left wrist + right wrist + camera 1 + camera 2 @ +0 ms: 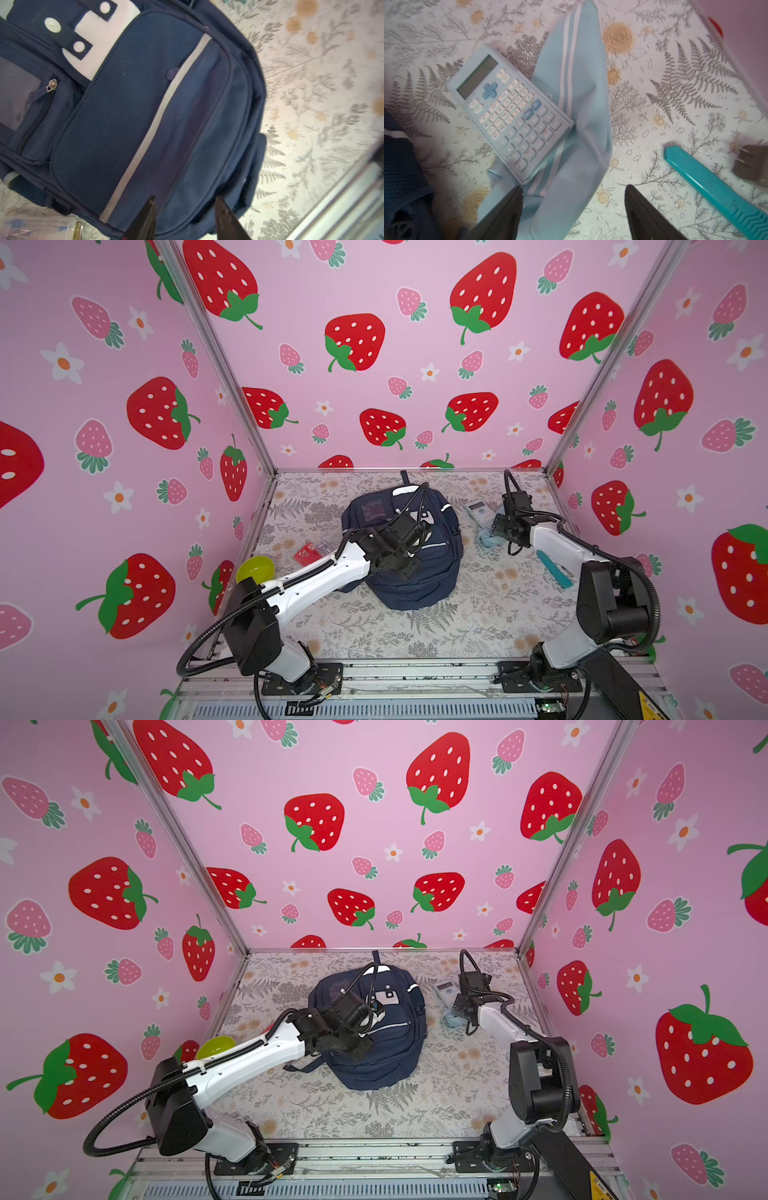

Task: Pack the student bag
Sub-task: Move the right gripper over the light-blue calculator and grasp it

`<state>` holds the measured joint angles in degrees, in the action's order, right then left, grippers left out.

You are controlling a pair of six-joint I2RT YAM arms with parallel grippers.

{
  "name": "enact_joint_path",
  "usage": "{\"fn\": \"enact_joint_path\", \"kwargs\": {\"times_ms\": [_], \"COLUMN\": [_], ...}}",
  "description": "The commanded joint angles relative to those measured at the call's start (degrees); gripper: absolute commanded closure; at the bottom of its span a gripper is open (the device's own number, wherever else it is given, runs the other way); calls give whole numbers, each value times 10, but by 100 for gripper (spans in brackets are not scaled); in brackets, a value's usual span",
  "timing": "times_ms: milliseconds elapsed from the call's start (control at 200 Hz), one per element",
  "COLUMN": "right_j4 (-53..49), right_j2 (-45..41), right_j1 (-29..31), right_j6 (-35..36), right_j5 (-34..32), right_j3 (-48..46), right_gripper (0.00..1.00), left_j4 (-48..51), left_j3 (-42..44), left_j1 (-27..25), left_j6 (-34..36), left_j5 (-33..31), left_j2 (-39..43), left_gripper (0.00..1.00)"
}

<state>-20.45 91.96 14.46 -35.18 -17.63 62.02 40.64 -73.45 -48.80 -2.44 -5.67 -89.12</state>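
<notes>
At the middle of the table (374, 635), the large navy blue fabric student bag (415, 589) lay under our empty, parted left gripper (185, 199), and we feared our right gripper (574, 188), spread astride the pale blue striped cloth (579, 124), would drag the overlapping pale blue plastic calculator (510, 116).

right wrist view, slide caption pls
Open fingers over a pale blue striped cloth, a blue calculator resting partly on it.

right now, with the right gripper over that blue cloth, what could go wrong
1. The calculator lies partly on the light blue cloth, and the right gripper stands open over that cloth; lifting it would likely drag or tip the calculator.
2. The student bag shows no open compartment, and the left gripper hangs open above it holding nothing, so an item may have nowhere to go.
</notes>
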Motion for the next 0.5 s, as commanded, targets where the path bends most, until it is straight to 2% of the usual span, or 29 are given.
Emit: {"fn": "enact_joint_path", "kwargs": {"times_ms": [0,60,150,235,315,405,495], "right_j4": [-20,-17,-10,-7,13,-12,-34], "right_j2": [-3,-11,-17,-15,6,84,143], "right_j1": [-3,-2,-3,-3,-2,-2,-2], "right_j6": [16,10,10,27,85,146,185], "right_j5": [-25,-22,-17,-13,48,103,95], "right_j3": [12,0,-13,-3,26,113,175], "right_gripper": [21,20,20,21,16,15,12], "left_j4": [8,-6,-16,-8,-11,-25,-44], "left_j3": [-31,-27,-23,-32,-36,-32,-20], "left_j1": [-7,-10,-10,-10,-8,2,20], "left_j6": [-2,-2,0,-2,-6,-16,-32], "left_j5": [-75,-76,-81,-115,-133,-105,-59], "left_j2": [-14,-20,-44,-71,-74,-54,-30], "left_gripper": [52,48,48,51,57,74,96]}}
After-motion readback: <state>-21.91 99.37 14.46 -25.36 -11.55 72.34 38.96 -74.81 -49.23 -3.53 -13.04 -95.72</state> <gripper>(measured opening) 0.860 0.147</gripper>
